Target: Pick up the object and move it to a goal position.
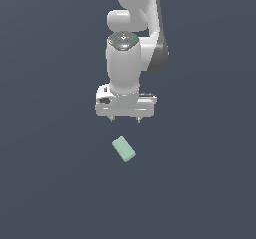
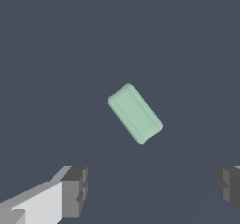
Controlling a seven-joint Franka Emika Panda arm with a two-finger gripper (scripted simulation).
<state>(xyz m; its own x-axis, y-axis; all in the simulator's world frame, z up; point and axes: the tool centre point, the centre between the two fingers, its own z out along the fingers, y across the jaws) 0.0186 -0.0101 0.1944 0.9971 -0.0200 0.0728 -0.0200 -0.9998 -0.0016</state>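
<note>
The object (image 1: 123,149) is a small pale mint-green block with rounded edges, lying flat and turned at an angle on the dark grey surface. My white gripper (image 1: 125,119) hangs above and behind it, fingers pointing down, jaws wide apart and empty. In the wrist view the object (image 2: 135,113) lies ahead of the gap between the two dark fingertips (image 2: 75,190), apart from both. Nothing touches the block.
A plain dark grey surface (image 1: 50,183) fills both views. The white arm (image 1: 127,43) rises out of the exterior view's top. No other objects or goal marker show.
</note>
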